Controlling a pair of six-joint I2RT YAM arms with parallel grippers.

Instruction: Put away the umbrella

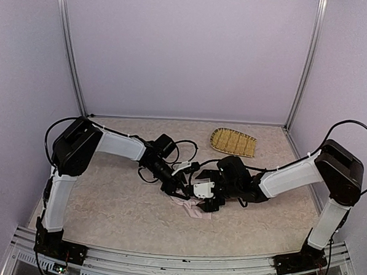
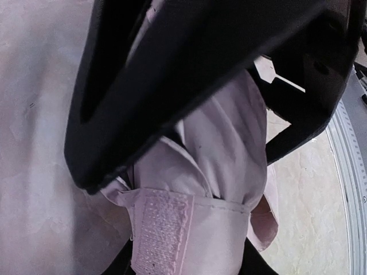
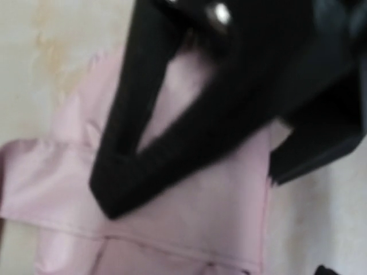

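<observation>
**Umbrella point(image 1: 191, 207) bundled at the centre of the table point(image 1: 106, 201)**

From above I see only a pink scrap. My left wrist view shows folded canopy and a velcro strap point(image 2: 161, 229). The left gripper point(image 1: 178, 189) and right gripper point(image 1: 206, 200) crowd over it, the right open and empty, and I cannot tell the left's grip. A woven tray point(image 1: 233, 142) sits apart at one o'clock.

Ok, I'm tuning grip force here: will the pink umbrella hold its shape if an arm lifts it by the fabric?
Probably not: the umbrella canopy lies in loose creased folds, so it should sag and drape. The Velcro strap hangs unfastened, so folds may spill open. Thin cloth looks light, possibly slippery.
</observation>
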